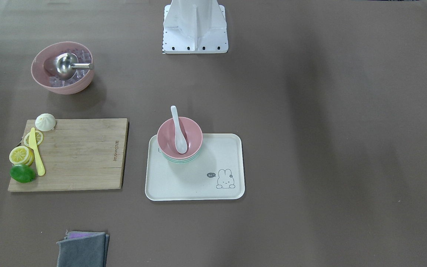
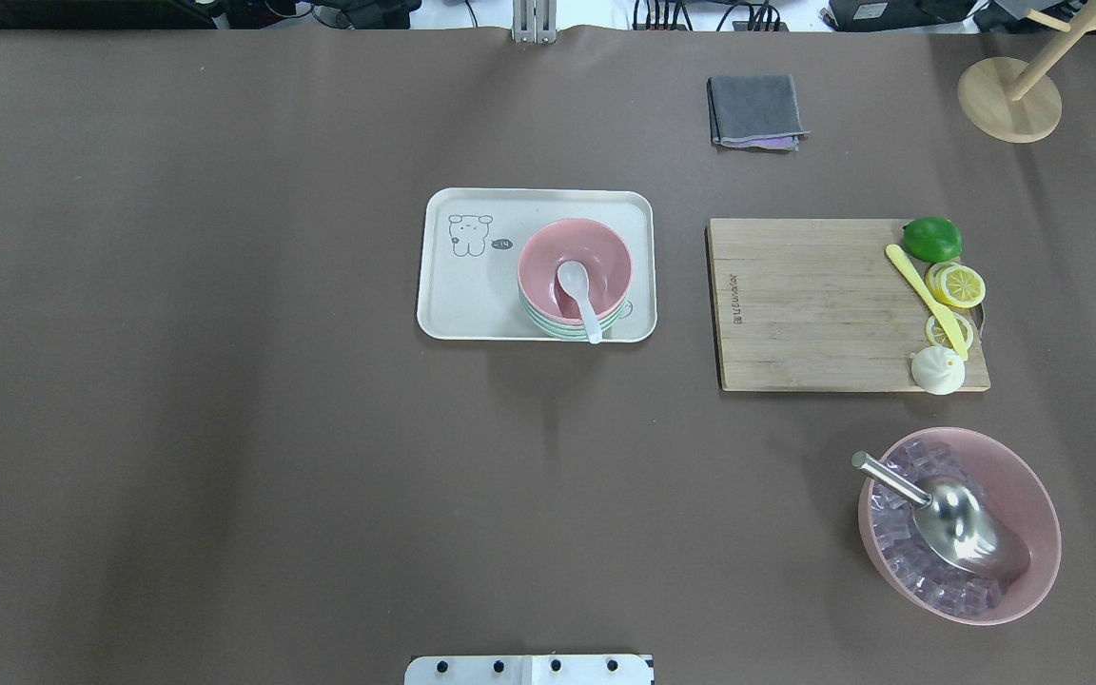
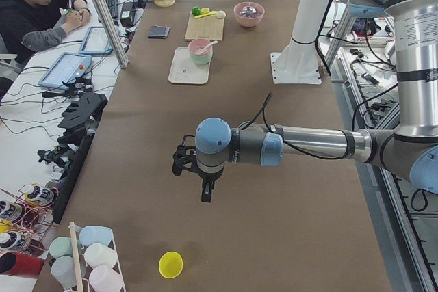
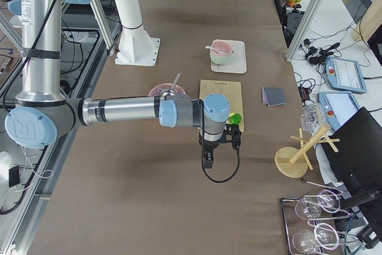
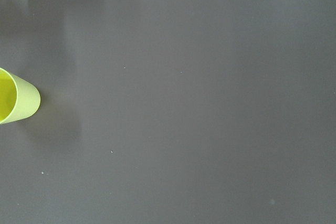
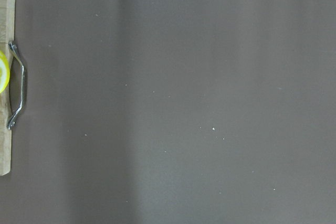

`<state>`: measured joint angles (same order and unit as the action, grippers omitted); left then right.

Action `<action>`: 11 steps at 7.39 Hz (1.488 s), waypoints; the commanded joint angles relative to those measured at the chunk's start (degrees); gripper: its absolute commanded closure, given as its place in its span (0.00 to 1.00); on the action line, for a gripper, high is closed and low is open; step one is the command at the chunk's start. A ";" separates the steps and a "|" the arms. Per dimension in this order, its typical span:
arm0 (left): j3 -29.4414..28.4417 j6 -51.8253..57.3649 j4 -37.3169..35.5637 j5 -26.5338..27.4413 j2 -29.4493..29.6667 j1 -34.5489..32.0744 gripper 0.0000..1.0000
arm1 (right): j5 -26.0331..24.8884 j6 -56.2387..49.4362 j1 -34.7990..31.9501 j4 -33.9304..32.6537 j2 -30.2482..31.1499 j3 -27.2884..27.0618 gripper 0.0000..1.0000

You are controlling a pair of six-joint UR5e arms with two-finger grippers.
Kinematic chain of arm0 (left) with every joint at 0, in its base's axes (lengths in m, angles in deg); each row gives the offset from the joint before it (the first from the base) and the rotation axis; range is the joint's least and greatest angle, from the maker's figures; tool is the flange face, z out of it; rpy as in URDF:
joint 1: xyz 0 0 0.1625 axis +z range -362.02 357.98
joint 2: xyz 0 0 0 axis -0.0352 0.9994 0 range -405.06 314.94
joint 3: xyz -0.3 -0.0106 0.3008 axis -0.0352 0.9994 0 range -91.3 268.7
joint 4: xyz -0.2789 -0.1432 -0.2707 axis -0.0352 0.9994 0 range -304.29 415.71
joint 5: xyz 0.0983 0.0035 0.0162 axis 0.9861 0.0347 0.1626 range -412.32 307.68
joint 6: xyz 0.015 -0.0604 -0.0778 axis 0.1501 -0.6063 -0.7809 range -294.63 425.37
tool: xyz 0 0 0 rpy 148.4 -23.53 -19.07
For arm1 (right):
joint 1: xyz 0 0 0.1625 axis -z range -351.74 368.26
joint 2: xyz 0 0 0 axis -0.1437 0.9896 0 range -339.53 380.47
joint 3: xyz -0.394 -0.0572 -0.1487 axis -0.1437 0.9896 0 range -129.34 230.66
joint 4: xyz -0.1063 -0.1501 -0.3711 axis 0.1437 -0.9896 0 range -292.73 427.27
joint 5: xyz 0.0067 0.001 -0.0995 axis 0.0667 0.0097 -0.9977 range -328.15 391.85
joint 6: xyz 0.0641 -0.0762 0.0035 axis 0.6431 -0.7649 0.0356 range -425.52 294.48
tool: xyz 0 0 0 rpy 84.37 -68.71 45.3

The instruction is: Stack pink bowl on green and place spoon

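Note:
The pink bowl [image 1: 193,135] sits nested on the green bowl [image 1: 182,160] on the cream tray [image 1: 198,185]. The white spoon [image 1: 178,133] lies in the pink bowl with its handle over the rim. The stack also shows in the overhead view: pink bowl [image 2: 600,252], spoon [image 2: 575,290], green bowl [image 2: 548,326], tray [image 2: 472,304]. My left gripper [image 3: 205,193] shows only in the exterior left view, far from the tray, above bare table. My right gripper [image 4: 208,160] shows only in the exterior right view, past the cutting board's end. I cannot tell whether either is open or shut.
A wooden cutting board [image 2: 795,304] holds lemon slices, a lime, a yellow knife and a bun. A large pink bowl [image 2: 1033,504] holds ice cubes and a metal scoop. A grey cloth [image 2: 755,109] and a wooden stand [image 2: 1009,95] lie at the far side. A yellow cup [image 3: 170,264] lies near my left gripper.

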<state>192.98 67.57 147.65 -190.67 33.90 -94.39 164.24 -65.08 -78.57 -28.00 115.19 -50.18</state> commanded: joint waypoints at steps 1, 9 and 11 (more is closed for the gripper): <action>-0.13 0.00 0.09 0.01 -0.21 0.00 0.02 | 0.32 0.00 0.09 0.00 0.03 -0.06 0.00; -0.48 0.00 0.09 0.01 -0.30 0.00 0.02 | 1.47 0.00 0.00 0.00 0.11 -0.06 0.00; -0.66 0.00 0.00 0.01 -0.30 0.00 0.02 | 1.47 0.00 0.09 0.00 0.11 -0.06 0.00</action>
<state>192.39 67.57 147.67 -190.66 33.60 -94.39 165.71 -65.08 -78.51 -28.00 115.31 -50.24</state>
